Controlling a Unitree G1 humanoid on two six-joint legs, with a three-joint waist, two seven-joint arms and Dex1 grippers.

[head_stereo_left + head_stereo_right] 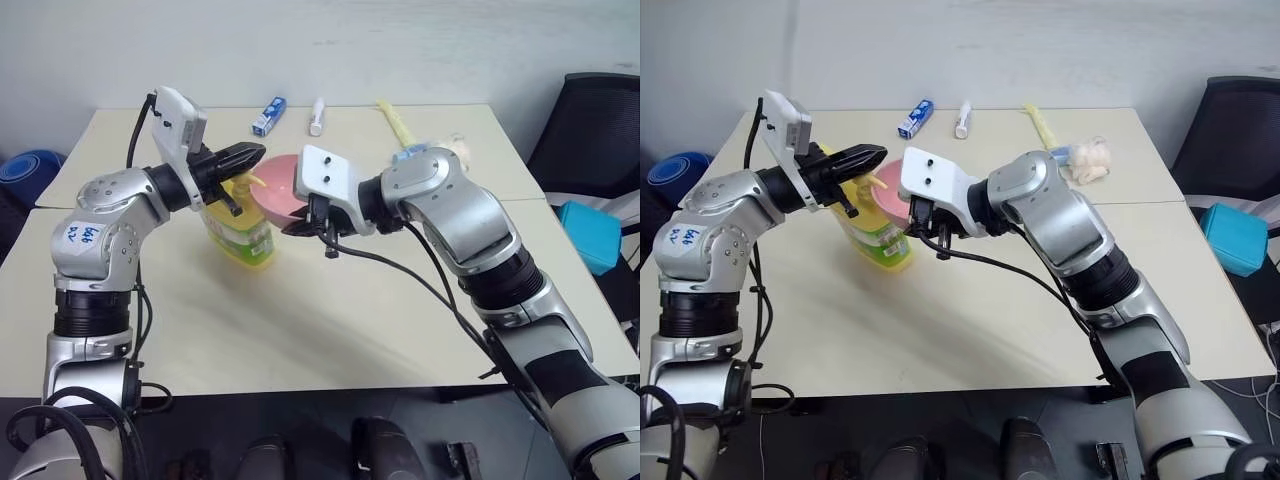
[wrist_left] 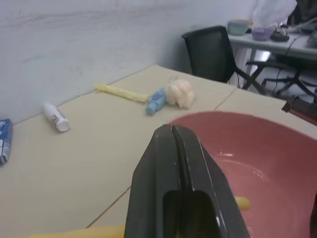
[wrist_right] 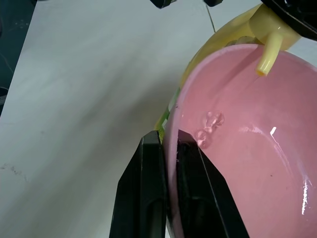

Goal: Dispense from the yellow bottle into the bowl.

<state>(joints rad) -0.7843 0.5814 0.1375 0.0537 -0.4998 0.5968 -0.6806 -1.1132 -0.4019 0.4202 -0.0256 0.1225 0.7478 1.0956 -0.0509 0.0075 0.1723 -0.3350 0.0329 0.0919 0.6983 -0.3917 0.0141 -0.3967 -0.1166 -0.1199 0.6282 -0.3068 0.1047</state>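
**Pink bowl held under the pump spout of the yellow bottle**

On the beige table, a little to the 9 o'clock side of its middle, stands the yellow bottle, upright, its green-and-white label facing the camera. Its pump top sits under the left pincer, whose two black fingers are pressed together with nothing between them; it lies on or just above the pump head, though contact cannot be confirmed. The pump's spout juts over the rim of the bowl.

The pink bowl is lifted off the table and tilted, touching the bottle at its 3 o'clock side. The right pincer is clamped on the bowl's rim, one finger outside the wall and one inside. A few clear droplets sit on the bowl's inner wall below the spout.

Farther out, toward 12 o'clock along the table's far edge, lie a small blue-and-white box and a small white tube. Toward 1 o'clock lie a long pale-yellow tube and a pale fluffy clump. At 3 o'clock, beyond the table, stands a black office chair.
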